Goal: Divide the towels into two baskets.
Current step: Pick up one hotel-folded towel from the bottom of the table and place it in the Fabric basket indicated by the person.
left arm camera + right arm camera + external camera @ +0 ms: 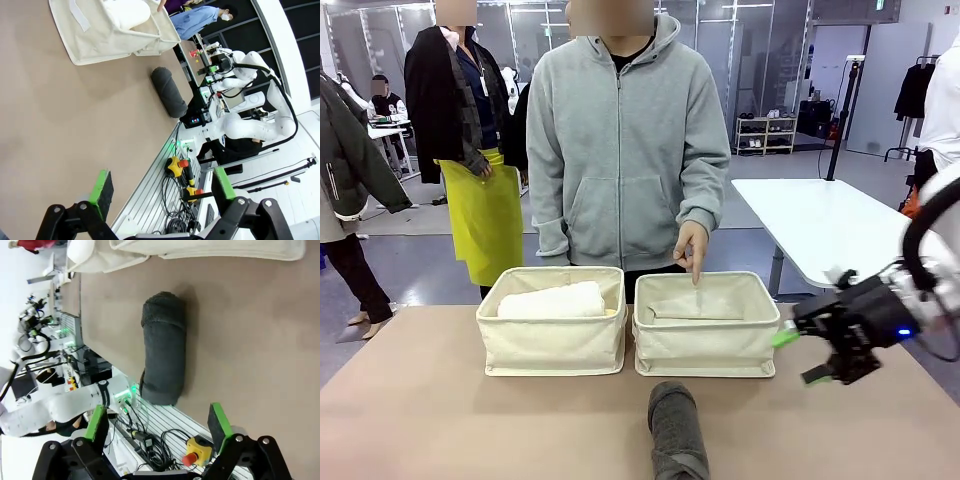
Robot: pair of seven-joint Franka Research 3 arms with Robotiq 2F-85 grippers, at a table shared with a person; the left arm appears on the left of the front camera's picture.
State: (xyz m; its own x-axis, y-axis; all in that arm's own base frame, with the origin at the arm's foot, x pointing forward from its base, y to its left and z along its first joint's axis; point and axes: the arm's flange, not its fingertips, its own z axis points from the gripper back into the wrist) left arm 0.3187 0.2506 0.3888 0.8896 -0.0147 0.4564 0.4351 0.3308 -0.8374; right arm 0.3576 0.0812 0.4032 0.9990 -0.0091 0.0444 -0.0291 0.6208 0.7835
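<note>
two cream canvas baskets stand side by side at the far middle of the brown table [430, 400], close together with a narrow gap between them. the left basket [552, 345] holds a white towel [552, 301] lying with its long axis left to right, its top rising to about the rim; a sliver of pale yellow towel [611, 312] shows at its right end, low against the basket wall. the right basket [706, 350] holds a cream towel [695, 309] lying low inside, also with its long axis left to right. the person in a grey hoodie stands at the far side, and the person's hand [692, 245] points one finger down into the right basket, the fingertip over the cream towel.

the dark grey towel [677, 432] lies on the bare table near the robot's edge, in front of the gap between the baskets. its long axis runs near to far, one rounded end pointing toward the baskets, the other running off the near edge of the front view. nothing touches it.

the right gripper [801, 357] hangs above the table to the right of the right basket, its green-padded fingers spread apart and holding nothing. in the right wrist view the grey roll lies ahead between those spread fingers, well apart from them. the left gripper [162, 187] is likewise spread wide and empty, over the table's near edge.
</note>
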